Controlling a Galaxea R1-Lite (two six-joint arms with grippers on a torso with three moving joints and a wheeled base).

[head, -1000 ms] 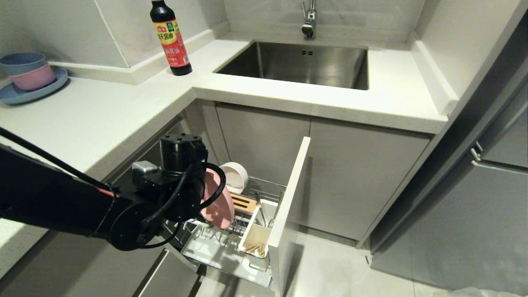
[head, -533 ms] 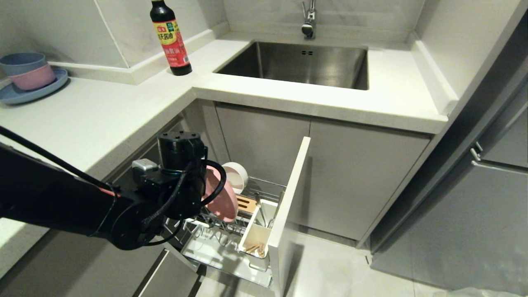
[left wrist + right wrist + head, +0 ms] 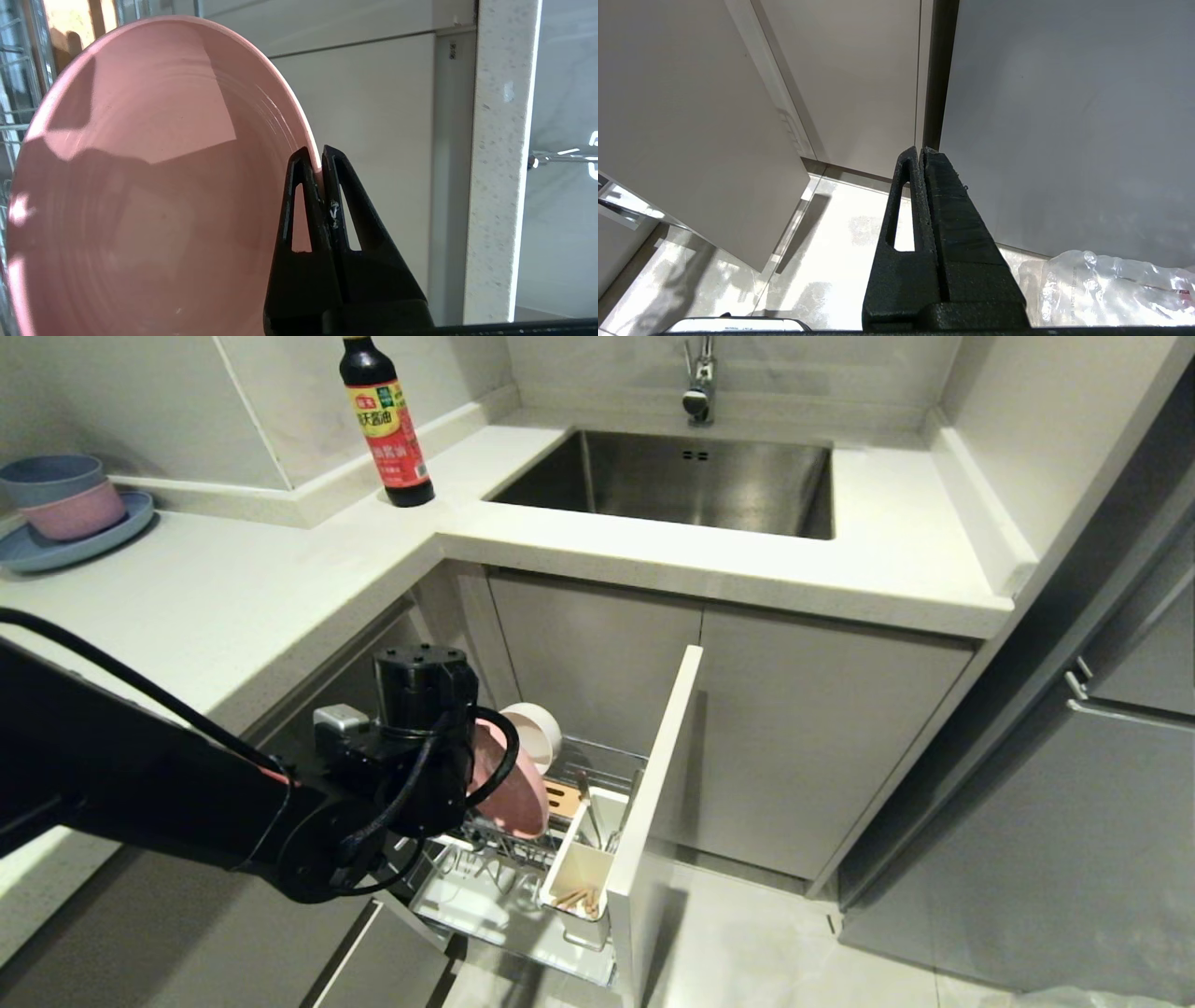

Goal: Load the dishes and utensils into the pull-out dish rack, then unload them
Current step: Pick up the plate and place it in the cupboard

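Note:
My left gripper (image 3: pixel 318 151) is shut on the rim of the pale-pink plate (image 3: pixel 154 186). It holds the plate (image 3: pixel 518 793) on edge over the pull-out dish rack (image 3: pixel 602 758). In the head view my left wrist hides the fingers. The cream-white bowl (image 3: pixel 530 733) stands on its side at the rack's back, just behind the plate. Wooden chopsticks (image 3: pixel 571 899) lie in the white utensil cup (image 3: pixel 577 866), and the silver spoon (image 3: pixel 586 805) leans beside it. My right gripper (image 3: pixel 920 150) is shut on nothing and hangs near the floor.
The rack's grey cabinet front (image 3: pixel 653 784) stands pulled out to the right of the basket. On the counter are a soy sauce bottle (image 3: pixel 385 420), stacked blue and pink bowls (image 3: pixel 61 495) and the sink (image 3: pixel 672 481). A plastic bag (image 3: pixel 1111 284) lies on the floor.
My left arm has carried the pink plate a little to the right and back, closer to the bowl and over the rack's slots. The grip has stayed shut.

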